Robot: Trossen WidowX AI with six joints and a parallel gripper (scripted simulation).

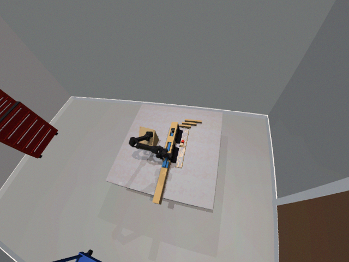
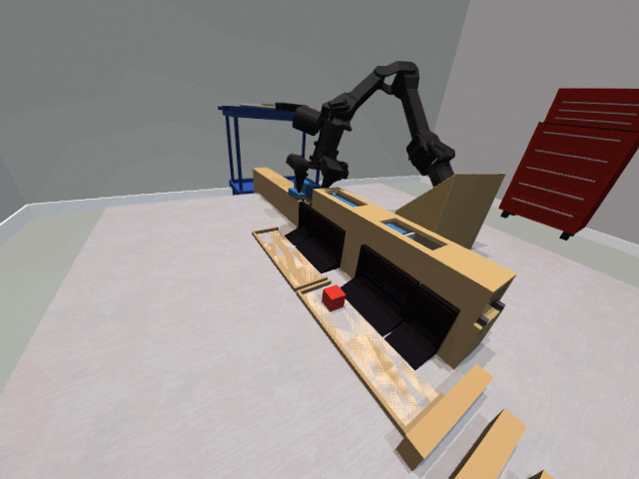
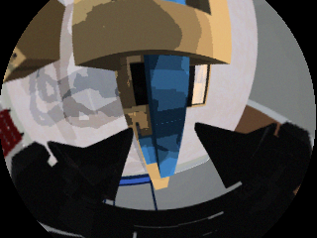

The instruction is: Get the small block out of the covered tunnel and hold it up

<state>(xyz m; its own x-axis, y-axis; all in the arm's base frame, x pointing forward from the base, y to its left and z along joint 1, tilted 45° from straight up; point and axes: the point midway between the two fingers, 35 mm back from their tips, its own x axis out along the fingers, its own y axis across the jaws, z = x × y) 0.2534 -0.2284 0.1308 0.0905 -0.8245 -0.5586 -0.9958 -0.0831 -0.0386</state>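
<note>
Open Air Above, Walls and Fingers Close In

The gripper's fingers (image 1: 166, 161) (image 2: 314, 187) stood apart, one on each side of the blue handle (image 1: 165, 162) (image 2: 309, 189) (image 3: 168, 99), with a gap showing on both sides in the wrist view. Right beside them, the end of the tan tunnel (image 1: 174, 125) (image 2: 412, 227) (image 3: 149, 32) blocked any travel along the handle that way; the long tan beam (image 1: 160, 184) (image 2: 273, 188) (image 3: 159, 183) hemmed in the other.

The tunnel's roof had window openings, but its solid stretches barred a downward reach. Over the red block (image 1: 182, 141) (image 2: 333, 297), the way down was open. Black ramps (image 1: 179, 136) (image 2: 378, 303) and the tunnel wall crowded one side, while low rims edged the tray (image 1: 182, 154) (image 2: 350, 355).
</note>
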